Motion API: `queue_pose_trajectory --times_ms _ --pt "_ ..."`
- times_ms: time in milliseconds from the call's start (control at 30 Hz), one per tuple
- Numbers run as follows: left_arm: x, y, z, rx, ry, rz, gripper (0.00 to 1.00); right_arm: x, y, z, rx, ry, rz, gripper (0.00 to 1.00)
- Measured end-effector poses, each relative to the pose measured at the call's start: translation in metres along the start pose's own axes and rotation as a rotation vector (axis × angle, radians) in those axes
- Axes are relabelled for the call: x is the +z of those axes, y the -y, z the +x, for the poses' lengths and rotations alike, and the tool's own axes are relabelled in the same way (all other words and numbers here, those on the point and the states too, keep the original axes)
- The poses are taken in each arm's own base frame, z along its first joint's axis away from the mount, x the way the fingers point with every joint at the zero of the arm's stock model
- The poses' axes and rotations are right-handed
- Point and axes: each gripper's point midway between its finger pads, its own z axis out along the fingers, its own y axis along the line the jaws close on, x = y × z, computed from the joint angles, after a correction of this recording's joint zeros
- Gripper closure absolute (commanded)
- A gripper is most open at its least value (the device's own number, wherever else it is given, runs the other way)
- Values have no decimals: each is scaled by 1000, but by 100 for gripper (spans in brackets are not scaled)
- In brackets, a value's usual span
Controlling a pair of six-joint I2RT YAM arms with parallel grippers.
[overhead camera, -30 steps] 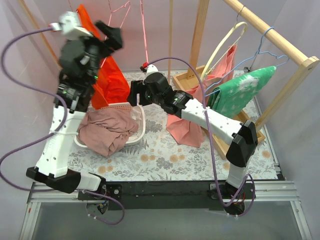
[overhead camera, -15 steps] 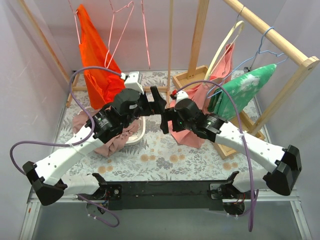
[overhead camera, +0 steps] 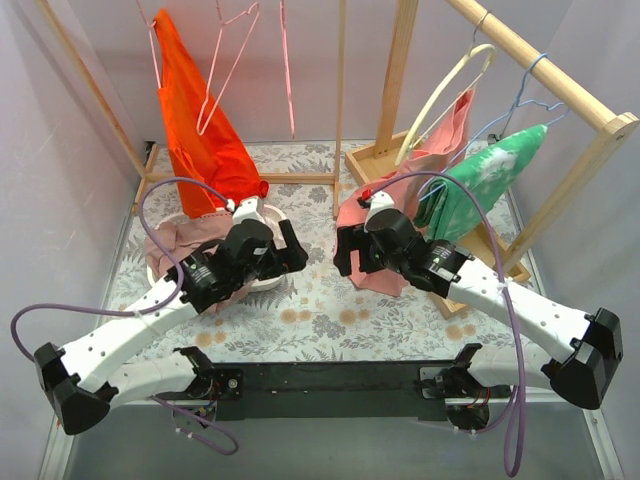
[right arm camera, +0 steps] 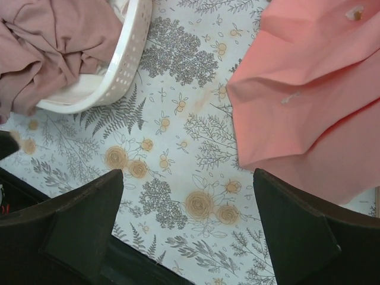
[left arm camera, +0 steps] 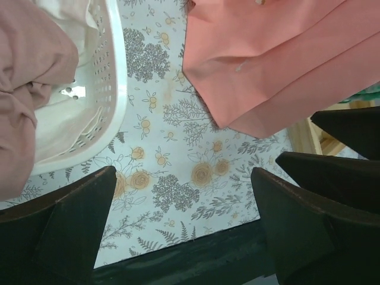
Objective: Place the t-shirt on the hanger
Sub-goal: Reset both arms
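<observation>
The orange-red t-shirt (overhead camera: pixel 196 120) hangs at the back left on a thin pink wire hanger (overhead camera: pixel 154 45) whose wire shows at its top. Another pink wire hanger (overhead camera: pixel 228 50) hangs bare beside it. My left gripper (overhead camera: pixel 287 248) is open and empty, well above the flowered table near the white basket; its view shows bare tablecloth between the fingers (left arm camera: pixel 77 219). My right gripper (overhead camera: pixel 348 252) is open and empty, well above the table beside the salmon-pink cloth; its fingers (right arm camera: pixel 297 225) frame bare tablecloth. Both grippers are well away from the t-shirt.
A white basket (overhead camera: pixel 268 281) holds a dusty-pink cloth (overhead camera: pixel 182 238). A salmon-pink garment (overhead camera: pixel 400 215) hangs on a cream wooden hanger (overhead camera: pixel 440 90), a green patterned garment (overhead camera: pixel 485 180) on a light-blue wire hanger. Wooden rack posts (overhead camera: pixel 395 70) stand behind.
Both arms have come down and back from the t-shirt and rack to well above the table's middle. The t-shirt stays hanging on the pink hanger.
</observation>
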Motion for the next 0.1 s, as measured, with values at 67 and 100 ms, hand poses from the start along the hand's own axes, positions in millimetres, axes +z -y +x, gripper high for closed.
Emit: queue_pose_trajectory --times_ms 67,100 --pt "-7 -1 -6 -10 22 2 2 2 1 3 -2 -10 5 2" --pt "-9 0 -8 -10 26 0 2 3 1 3 -2 -11 4 2"
